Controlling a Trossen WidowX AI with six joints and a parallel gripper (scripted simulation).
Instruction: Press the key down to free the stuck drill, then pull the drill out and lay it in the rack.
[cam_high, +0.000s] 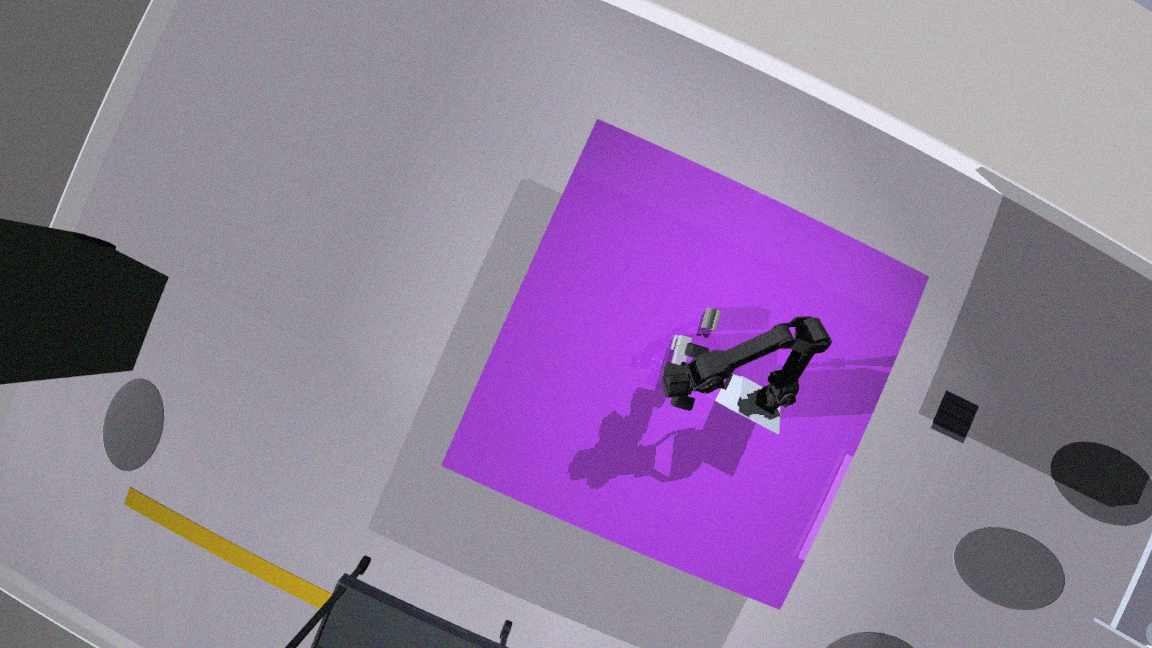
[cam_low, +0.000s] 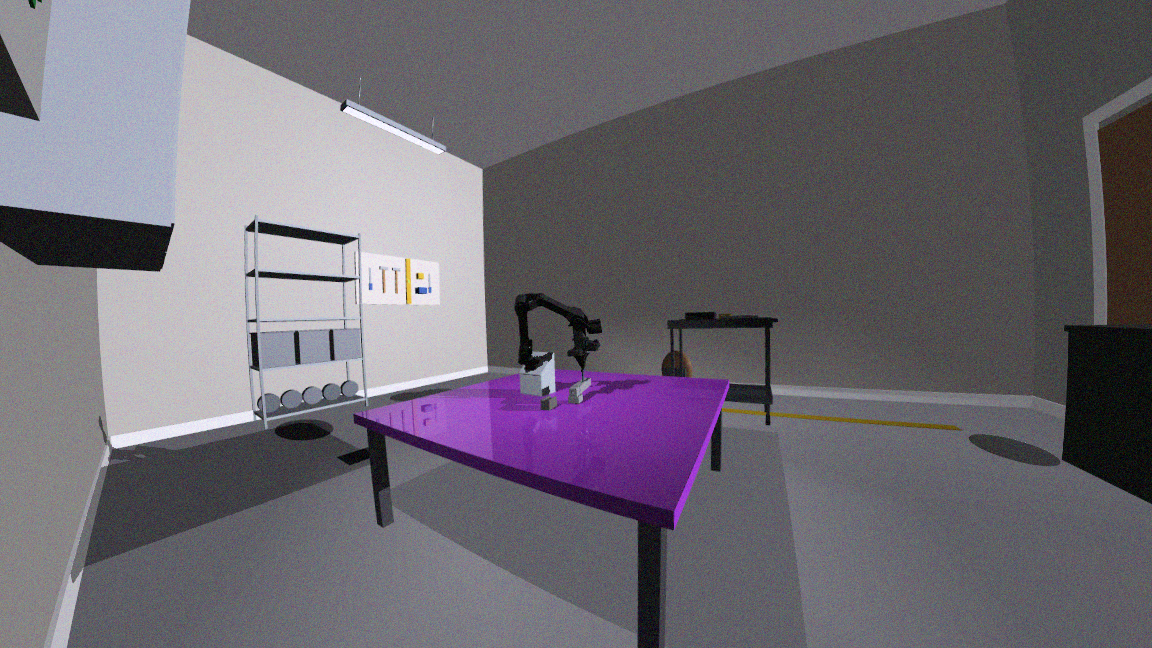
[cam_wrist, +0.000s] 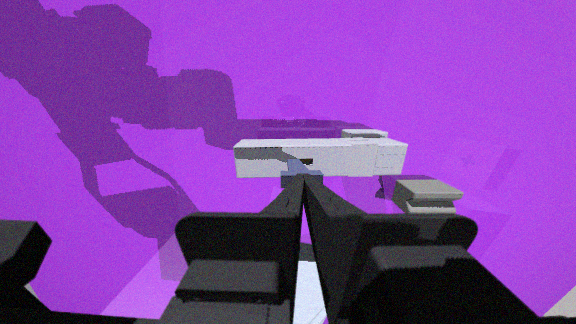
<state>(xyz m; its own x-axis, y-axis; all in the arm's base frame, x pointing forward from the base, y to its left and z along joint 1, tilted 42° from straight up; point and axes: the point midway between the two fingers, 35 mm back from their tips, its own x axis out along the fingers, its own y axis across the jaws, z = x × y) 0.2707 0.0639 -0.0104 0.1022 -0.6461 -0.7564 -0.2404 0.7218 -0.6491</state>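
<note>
A long white block (cam_high: 679, 346) (cam_low: 579, 390) (cam_wrist: 345, 157) lies on the purple table, with a small dark slot in its side. A small blue-grey piece (cam_wrist: 287, 178), which looks like the key, sits at the block's near side, right at my fingertips. My gripper (cam_low: 582, 371) (cam_wrist: 302, 179) is shut with nothing between its fingers, pointing down at that piece. Whether the tips touch it or whether it is pressed down I cannot tell. A low beige-grey notched block (cam_high: 709, 319) (cam_low: 548, 401) (cam_wrist: 429, 190), probably the rack, stands beside the white block. I cannot make out the drill.
The purple table (cam_high: 555, 362) (cam_low: 515, 451) carries everything. The arm's white base block (cam_high: 729, 389) (cam_low: 534, 382) stands close by. A small pale piece (cam_wrist: 365, 134) shows behind the white block's right end. The arm's shadow falls over the table and part of the white block.
</note>
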